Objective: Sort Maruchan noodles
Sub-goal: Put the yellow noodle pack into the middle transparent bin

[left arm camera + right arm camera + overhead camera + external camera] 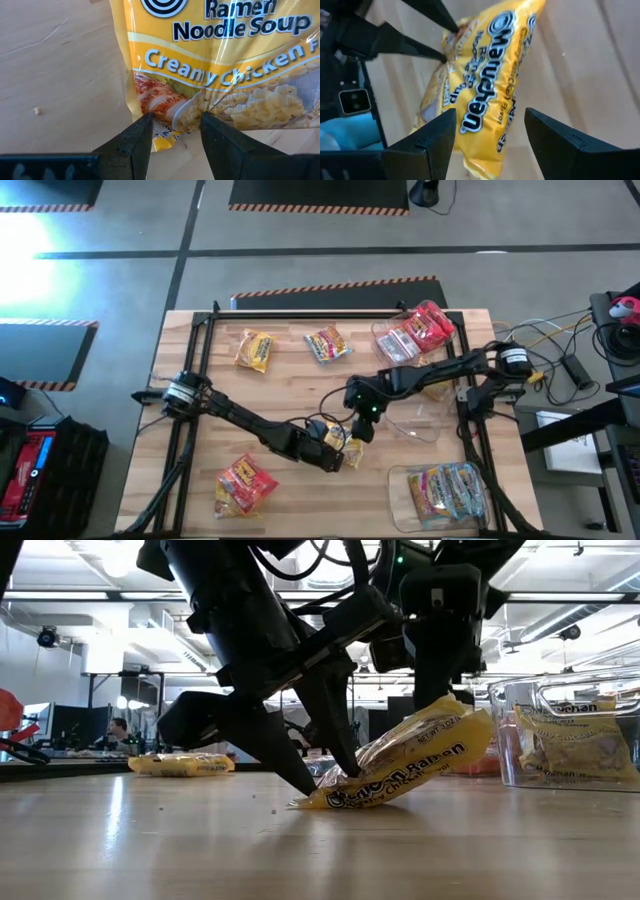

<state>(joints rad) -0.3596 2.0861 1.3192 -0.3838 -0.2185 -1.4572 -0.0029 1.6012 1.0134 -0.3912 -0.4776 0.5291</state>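
While three clear tubs already hold packets, the sorting looks roughly half done. The far tub [415, 335] at the counter's far right carries red packets [432, 327], and the near tub [445, 495] at the near right carries blue-and-yellow ones [452, 488]. A third tub [420, 417] between them holds a yellow packet.

Five packets lie loose on the counter [290, 375]: an orange one [254, 350] at the far left, a mixed-colour one [327, 344] at far centre, a red one over a yellow one [243, 484] at the near left, and the yellow packet [410, 768] now in play at centre.

The left tool [172, 137] pinches one corner of that yellow packet between half-closed fingers, with the corner low at the counter and the rest tilted up. The right tool [490, 135] stands wide, its fingers straddling the packet's other end without gripping it, so this reads as a handover to the right arm.

The packets are flat, square, crinkly plastic, glossy with printed labels; this one reads "Creamy Chicken" and shows wavy noodle texture beneath the film. It should flex and sag when carried by a corner. The counter is pale wood planking, smooth and matte.
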